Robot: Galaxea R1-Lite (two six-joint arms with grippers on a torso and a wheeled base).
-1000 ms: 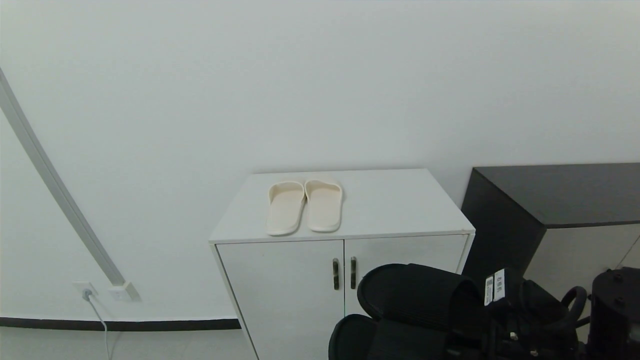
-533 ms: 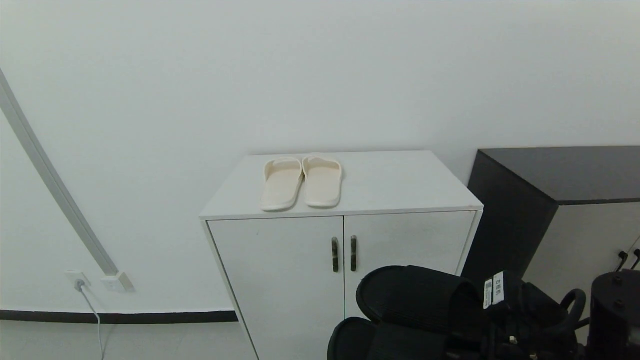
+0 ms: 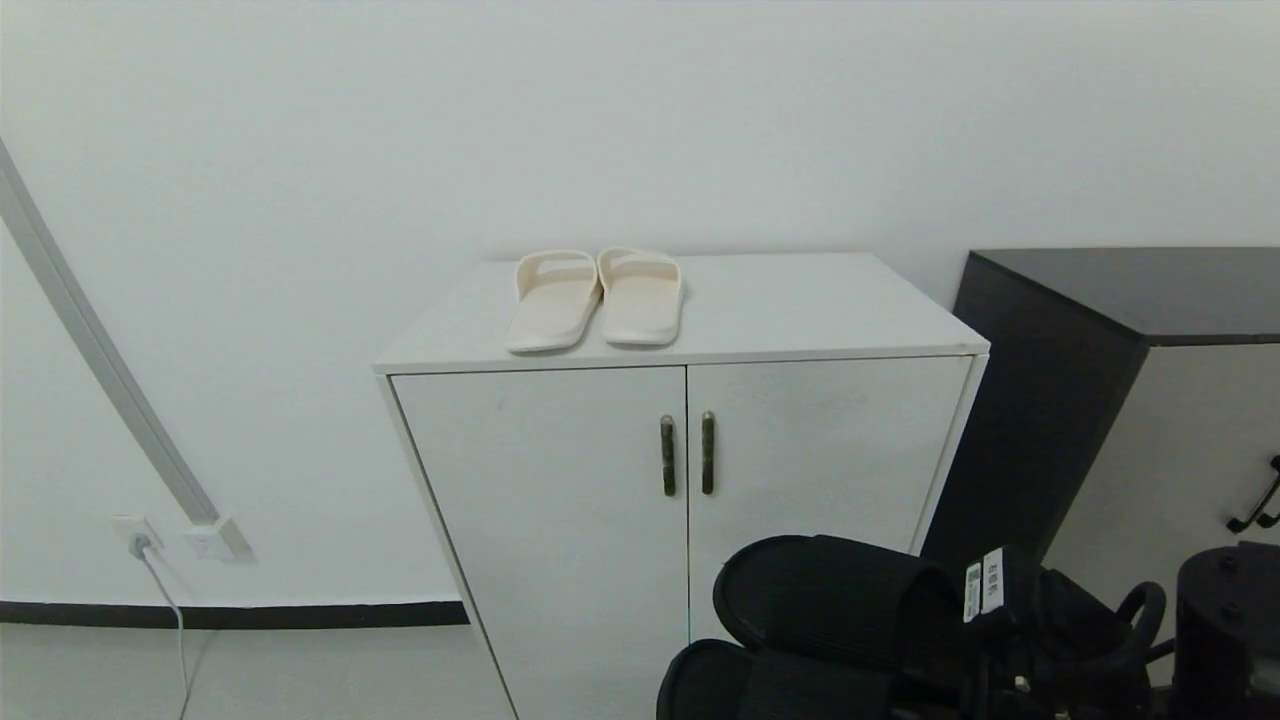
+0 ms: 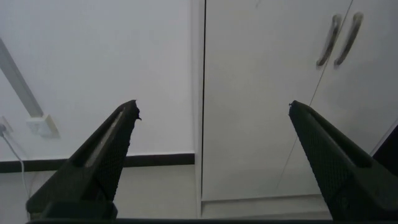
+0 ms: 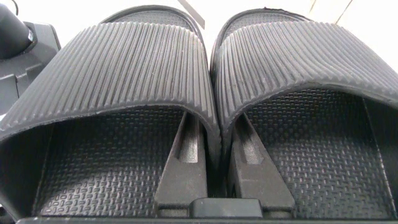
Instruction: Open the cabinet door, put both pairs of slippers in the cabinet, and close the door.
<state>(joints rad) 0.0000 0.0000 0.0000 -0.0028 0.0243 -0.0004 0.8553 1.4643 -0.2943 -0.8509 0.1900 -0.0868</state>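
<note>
Black ribbed rubber slippers [image 3: 830, 600] are being held as a pair low on the robot's right, in front of the lower part of the white two-door cabinet [image 3: 560, 500]. They are being gripped by the right gripper [image 5: 221, 168], which is clamped on their touching inner walls with one finger under each strap. Cream foam slippers [image 3: 597, 298] are being left side by side on the cabinet's top, near its front edge and left of centre. Both doors are being seen shut, with the two dark bar handles [image 3: 667, 456] upright on either side of the middle seam. The left gripper [image 4: 213, 107] is being held empty with its fingers wide apart, facing the cabinet's left edge and the wall beside it. The opening step is being judged as the one in hand and not yet begun. The next move is being judged to call for the free gripper to be brought to a handle, closed around the bar and drawn outward along the hinge's arc. The carried pair is also being judged to need holding clear of the door's swing.
</note>
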